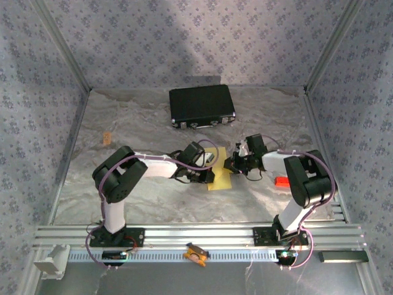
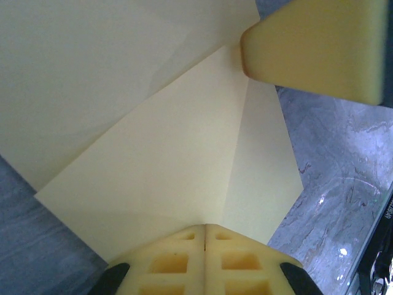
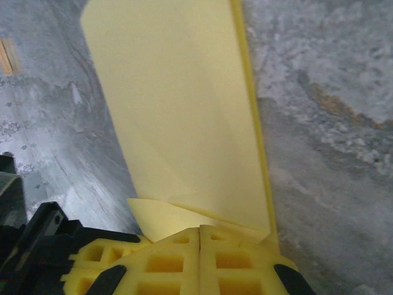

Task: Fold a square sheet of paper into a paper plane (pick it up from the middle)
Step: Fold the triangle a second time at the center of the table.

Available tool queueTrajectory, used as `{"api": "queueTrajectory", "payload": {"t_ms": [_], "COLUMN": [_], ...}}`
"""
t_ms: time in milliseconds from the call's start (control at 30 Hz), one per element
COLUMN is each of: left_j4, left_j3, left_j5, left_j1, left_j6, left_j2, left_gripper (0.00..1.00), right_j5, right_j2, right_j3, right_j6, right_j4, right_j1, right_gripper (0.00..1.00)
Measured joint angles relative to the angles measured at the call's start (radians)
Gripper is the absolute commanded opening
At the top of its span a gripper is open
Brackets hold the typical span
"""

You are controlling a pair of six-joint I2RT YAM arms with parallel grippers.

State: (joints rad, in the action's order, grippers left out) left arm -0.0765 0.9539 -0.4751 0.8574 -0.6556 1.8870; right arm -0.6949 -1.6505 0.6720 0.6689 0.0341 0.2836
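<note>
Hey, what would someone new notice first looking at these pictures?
A partly folded yellow sheet of paper lies in the middle of the crinkled silver table, with the left pincer and right pincer both closed against it. Behind them, toward the table's far edge, sits a black rectangular case.

Seen from above, the left hand (image 1: pixel 212 161) hides much of the yellow paper (image 1: pixel 221 180), and the left wrist view's top and left edges cut it off.

We see silvery table (image 1: pixel 141 123) w/ black case (image 1: pixel 202 106) upper centre, yellow paper (image 1: pixel 220 178) at centre, small tan piece (image 1: pixel 106 138) left, red item (image 1: pixel 281 182) right.
</note>
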Motion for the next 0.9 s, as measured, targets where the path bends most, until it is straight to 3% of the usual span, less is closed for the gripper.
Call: {"api": "queueTrajectory", "payload": {"t_ms": [633, 900], "left_j4": [0.0, 0.009], "left_j3": [0.0, -0.003], "left_j5": [-0.002, 0.008], "left_j1": [0.0, -0.004], "left_j6": [-0.002, -0.069], "left_j2": [-0.003, -0.041], "left_gripper": [0.06, 0.07], "right_j5": [-0.014, -0.012], "right_j2": [-0.053, -0.053], "right_j3": [0.002, -0.008], "right_j6": [0.004, 0.023], "right_j4": [0.02, 0.046], "right_j1": [0.041, 0.041], "right_gripper": [0.0, 0.0]}}
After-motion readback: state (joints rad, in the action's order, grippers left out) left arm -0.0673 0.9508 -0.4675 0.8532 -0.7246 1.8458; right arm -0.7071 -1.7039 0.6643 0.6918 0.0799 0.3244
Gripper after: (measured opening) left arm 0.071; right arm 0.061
